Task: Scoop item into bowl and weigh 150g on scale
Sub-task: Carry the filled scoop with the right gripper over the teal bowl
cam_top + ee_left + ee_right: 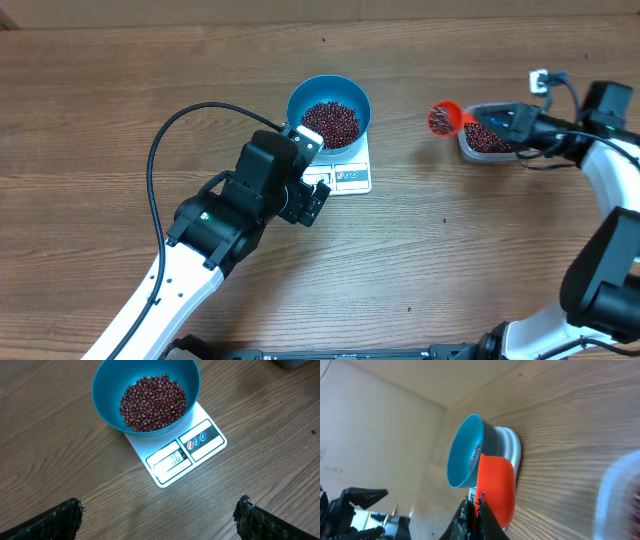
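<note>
Overhead view: blue bowl sat on white scale, over its 12 o'clock end. Display showed at 6 o'clock edge (digits lit, not legible). Beans piled inside bowl. Left gripper hovered off scale's 7 o'clock corner, fingers wide apart, nothing between them. Right gripper clamped on handle of red scoop. Scoop carried beans, at 3 o'clock of bowl, well apart from it. Clear tub with more beans at scoop's 4 o'clock, just beside it. All on wood table.
</note>
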